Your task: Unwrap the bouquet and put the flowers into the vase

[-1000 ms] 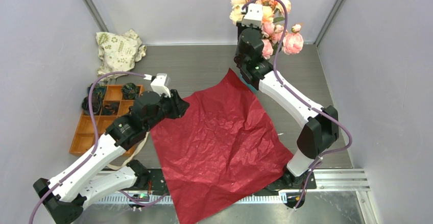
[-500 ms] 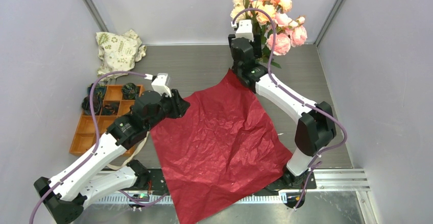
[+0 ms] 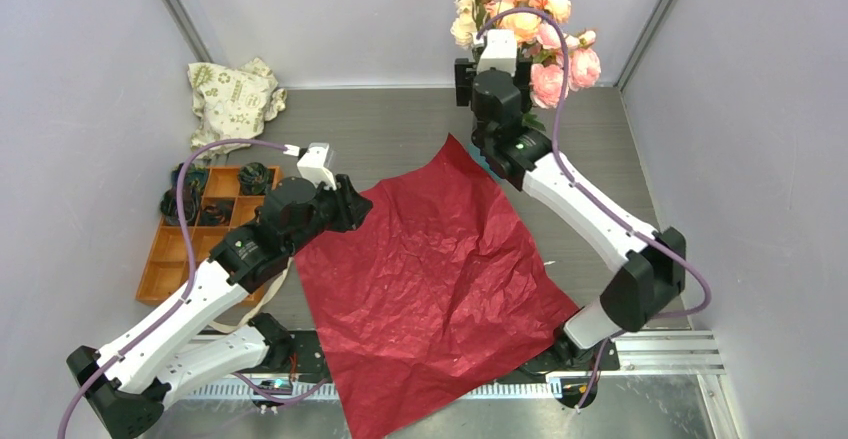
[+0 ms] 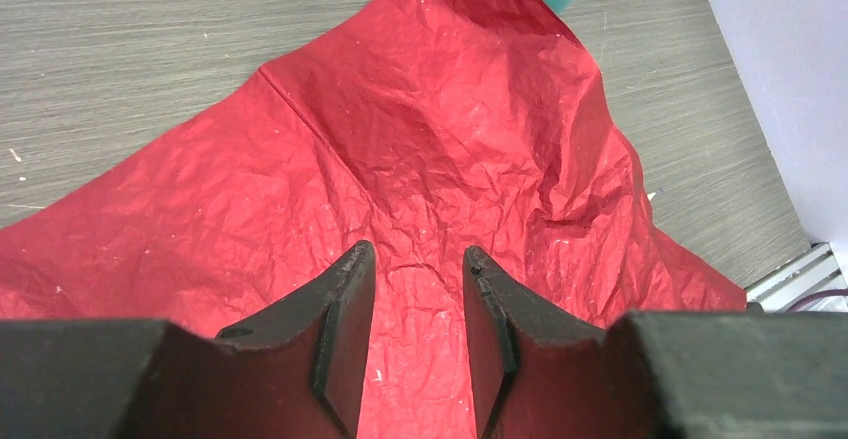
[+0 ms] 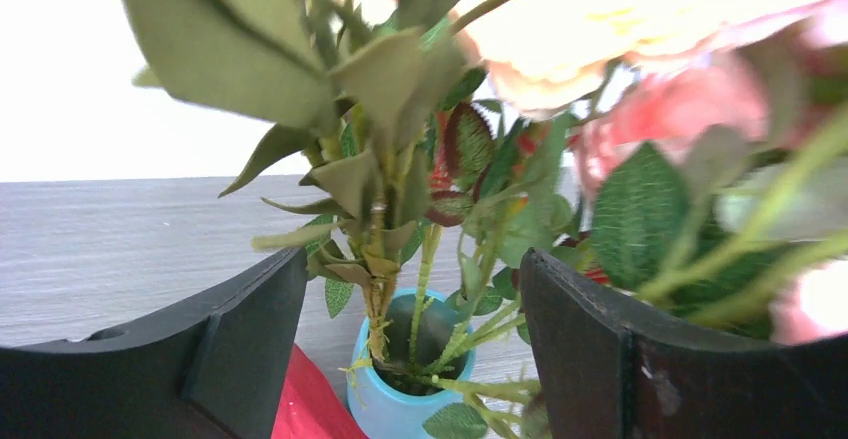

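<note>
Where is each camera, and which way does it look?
Top external: above, behind, looks down at the table; left arm, right arm show.
Left wrist: on that arm, looks down at the red paper; left tool shows.
Right wrist: on that arm, looks sideways at flowers in the vase; open right tool shows.
Shared: red paper.

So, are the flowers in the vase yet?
In: stems of the flowers run down into the mouth of the vase, per the right wrist view.

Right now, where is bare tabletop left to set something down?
Bare table runs along the back, between the cloth bag and the vase, and right of the red paper toward the wall. Crowded: the orange tray and left arm on the left, flowers and right arm at back right.
</note>
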